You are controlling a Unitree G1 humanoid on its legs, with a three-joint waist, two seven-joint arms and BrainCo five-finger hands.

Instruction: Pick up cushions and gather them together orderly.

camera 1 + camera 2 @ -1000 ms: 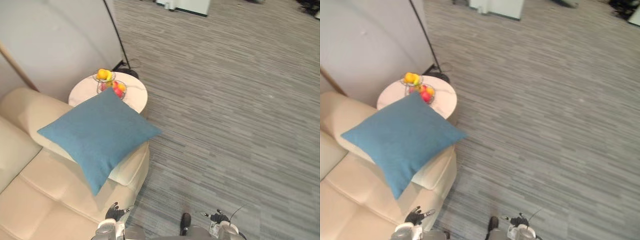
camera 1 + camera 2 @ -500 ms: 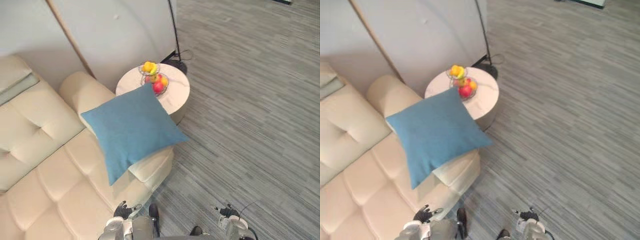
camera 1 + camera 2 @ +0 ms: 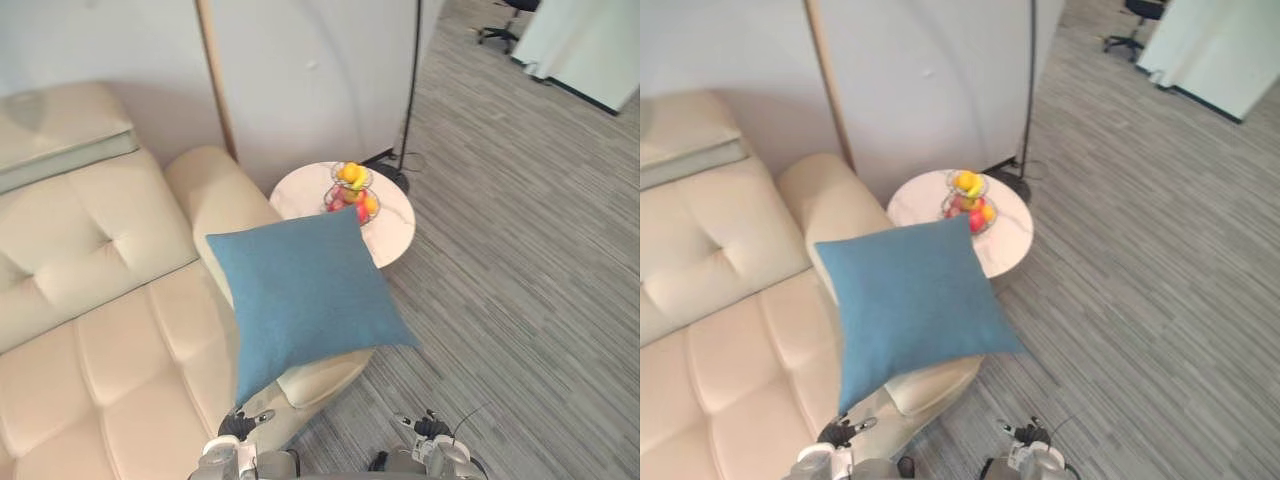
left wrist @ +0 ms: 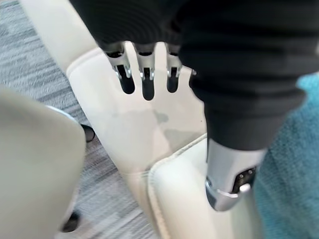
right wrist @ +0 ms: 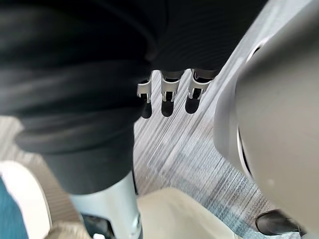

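Cushion overhangs sofa edge (floor beside).

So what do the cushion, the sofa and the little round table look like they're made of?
Cushion: blue woven fabric, matte, with a faintly grainy weave. Sofa: cream leather or a leather look-alike, smooth with a soft sheen and tufted seams. Table: pale smooth top, possibly stone or an imitation.

Place: a home-like sitting corner set up inside an office.
Seating: cream tufted sofa, with a blue cushion lying over its arm.
Side piece: small round white table carrying a wire fruit basket.
Floor: grey striped office carpet.
Background: plain partition wall; a wheeled office chair far off.
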